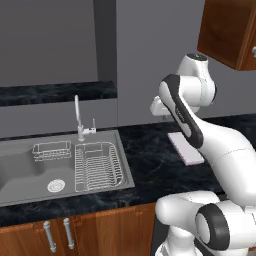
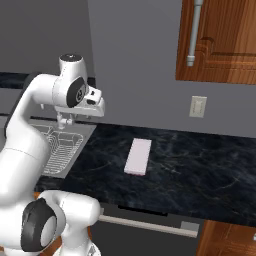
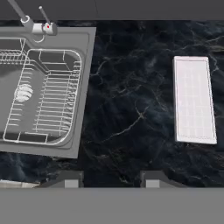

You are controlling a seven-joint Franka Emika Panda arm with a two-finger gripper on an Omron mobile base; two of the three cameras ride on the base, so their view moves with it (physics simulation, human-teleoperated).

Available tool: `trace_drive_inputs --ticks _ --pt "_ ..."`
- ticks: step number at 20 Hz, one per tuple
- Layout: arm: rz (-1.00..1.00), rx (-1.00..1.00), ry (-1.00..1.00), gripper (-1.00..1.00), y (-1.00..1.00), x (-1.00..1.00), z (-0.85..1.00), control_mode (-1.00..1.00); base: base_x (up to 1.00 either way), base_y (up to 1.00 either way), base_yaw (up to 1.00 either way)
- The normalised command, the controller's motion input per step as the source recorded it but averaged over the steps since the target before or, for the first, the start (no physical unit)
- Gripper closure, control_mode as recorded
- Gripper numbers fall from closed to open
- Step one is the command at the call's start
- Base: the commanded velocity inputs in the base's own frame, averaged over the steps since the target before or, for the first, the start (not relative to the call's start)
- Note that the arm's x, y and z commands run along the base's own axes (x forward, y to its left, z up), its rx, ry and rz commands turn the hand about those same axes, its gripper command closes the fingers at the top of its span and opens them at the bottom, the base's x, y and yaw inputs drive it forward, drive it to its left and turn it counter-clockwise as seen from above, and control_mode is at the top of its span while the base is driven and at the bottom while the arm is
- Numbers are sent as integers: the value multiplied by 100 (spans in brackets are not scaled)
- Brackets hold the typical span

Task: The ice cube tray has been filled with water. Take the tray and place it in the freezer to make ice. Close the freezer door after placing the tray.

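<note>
The flat white ice cube tray with its pinkish-mauve rim (image 3: 194, 99) lies on the dark marbled stone bench (image 3: 127, 109), well clear of the grey steel sink (image 3: 85, 87) with its wire drying rack (image 3: 48, 96). Seen from the hand camera, the tray sits out at about two o'clock from the end effector (image 3: 112, 178), off to the side and not under it. Its long axis runs twelve to six in that view, roughly parallel to the sink's near edge.

From the right base camera the tray (image 2: 138, 156) rests alone on the bench, with the end effector (image 2: 66, 120) hovering high near the sink corner, off at nine to ten o'clock from the tray and apart from it. From the left base camera the tray (image 1: 186, 148) peeks out past the white arm, partly hidden by it.

The two dark fingertips stand apart with nothing between them: the end effector is released and empty, its gap modest. There's only the one arm, so it has to shift sideways toward two o'clock before it can descend. My read: the fingers would best span the tray's short width, across the long axis, and a water-filled tray wants a level carry.
</note>
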Motion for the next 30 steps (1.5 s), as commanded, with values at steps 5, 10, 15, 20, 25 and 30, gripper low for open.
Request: trace_drive_inputs --ticks 5,10,15,20,25,30 --pt "-1 0 -1 -100 -14 -40 0 -100 0 0 0" --pt "-16 0 0 -100 -51 -92 -36 -100 0 0 0" --pt "-34 1 0 -100 -68 -61 -72 -100 0 0 0" --pt "-38 5 0 -100 -82 -18 -81 -100 0 0 0" --pt "-33 12 0 -100 -54 1 -40 -100 0 0 0" --pt "-16 22 -3 -100 -53 3 -10 -100 0 0 0"
